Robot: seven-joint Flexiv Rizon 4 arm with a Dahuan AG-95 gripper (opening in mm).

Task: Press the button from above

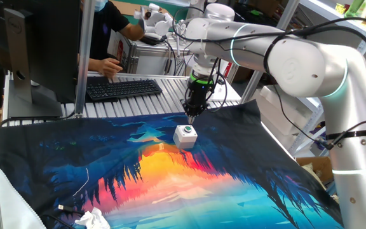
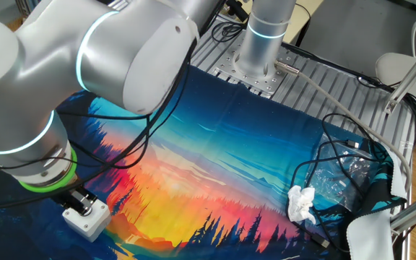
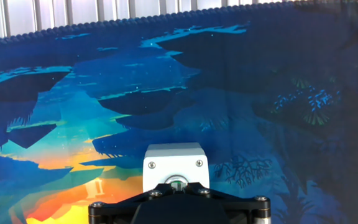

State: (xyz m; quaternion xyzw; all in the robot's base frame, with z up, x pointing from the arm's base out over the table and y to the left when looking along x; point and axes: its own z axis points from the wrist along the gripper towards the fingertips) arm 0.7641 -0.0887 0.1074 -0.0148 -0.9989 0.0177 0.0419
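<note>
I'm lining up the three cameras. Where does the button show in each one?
One fixed view: the button sits mid-frame on the printed cloth, just below the gripper.
The other fixed view: bottom left, under the arm.
Hand view: bottom centre, partly hidden by the gripper body.
Shared landmark: the cloth's orange sunset patch beside the button.

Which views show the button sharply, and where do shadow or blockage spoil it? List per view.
One fixed view: button sharp, evenly lit, green cap visible. Other fixed view: gripper covers the cap, close arm blurred. Hand view: box sharp, hand hides the cap, dark shadow on cloth.
</note>
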